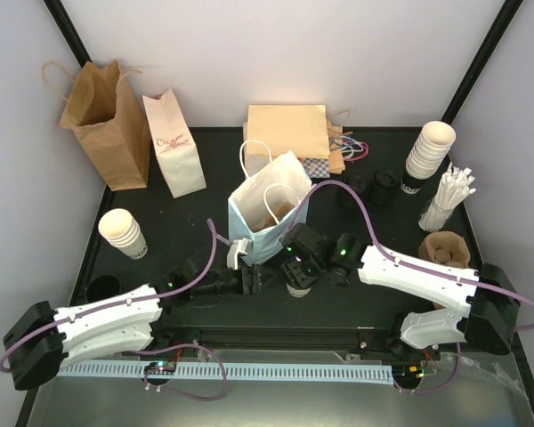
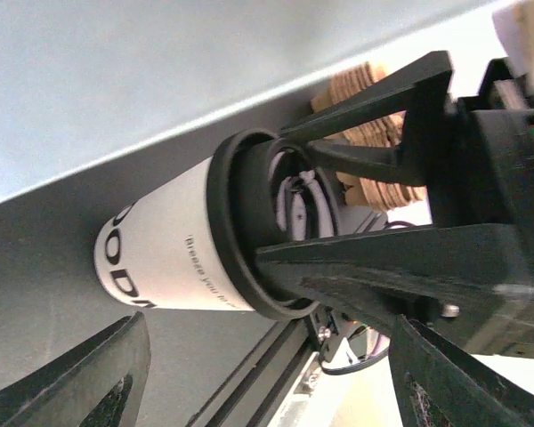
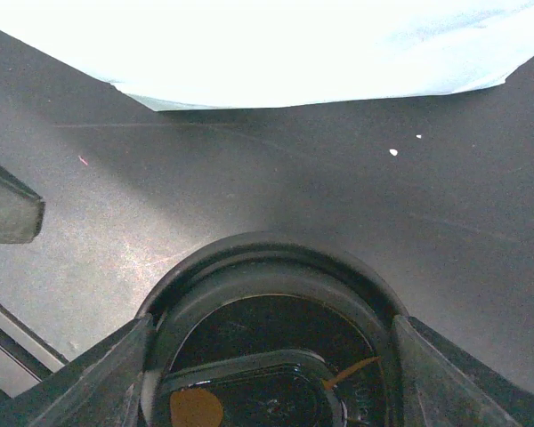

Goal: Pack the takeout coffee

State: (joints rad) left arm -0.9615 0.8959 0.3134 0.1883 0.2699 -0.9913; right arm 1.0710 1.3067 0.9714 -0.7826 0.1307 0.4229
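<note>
The takeout coffee [image 1: 300, 285], a white paper cup with dark print and a black lid, stands on the black table just in front of an open light blue paper bag [image 1: 269, 212]. My right gripper [image 1: 303, 267] comes down on it from above. In the right wrist view its fingers [image 3: 116, 374] press both sides of the lid [image 3: 267, 329]. The left wrist view shows the cup [image 2: 173, 258] with the right gripper's black fingers on the lid rim. My left gripper [image 1: 258, 281] sits level just left of the cup. Its jaws are wide apart and the cup lies beyond its fingertips [image 2: 89, 382].
At the back left stand a brown bag [image 1: 102, 120] and a white printed bag [image 1: 173, 147]. Flat brown bags [image 1: 289, 132] lie behind the open bag. Bare cup stacks [image 1: 432, 151] [image 1: 123, 233], black lids [image 1: 378, 187], straws [image 1: 449, 197] and cardboard sleeves [image 1: 445, 249] line the sides.
</note>
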